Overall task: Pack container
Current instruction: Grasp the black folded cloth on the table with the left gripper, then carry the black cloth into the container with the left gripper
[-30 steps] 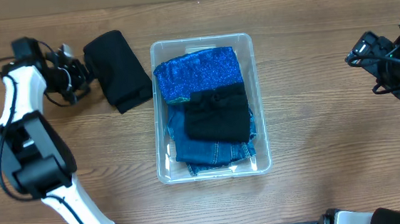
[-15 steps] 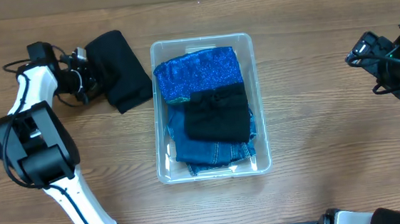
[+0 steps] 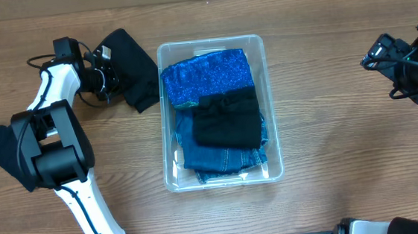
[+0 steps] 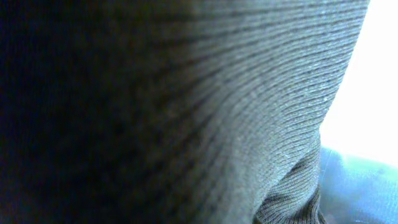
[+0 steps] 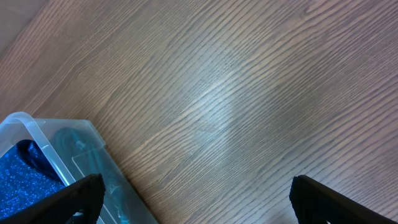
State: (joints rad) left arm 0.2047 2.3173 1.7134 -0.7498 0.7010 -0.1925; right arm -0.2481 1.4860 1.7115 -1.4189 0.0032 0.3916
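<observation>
One clear container [image 3: 210,41] sits mid-surface [image 3: 330,137], and I count three garments inside: one sparkly blue piece [image 3: 209,76], one black piece [image 3: 228,119] overlapping it, and one denim piece [image 3: 223,159] underneath. Just left of it lies one black garment [image 3: 134,70] with my left gripper [image 3: 106,64] at its edge, but that wrist cam is all ribbed fabric, so I can't tell if it's pinching. My right gripper [image 5: 199,199] is spread wide over bare wood, well off to the right.

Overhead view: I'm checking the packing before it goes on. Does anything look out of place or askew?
Yes: a black garment lies askew on the table, outside the container, with the left hand at its edge.
</observation>
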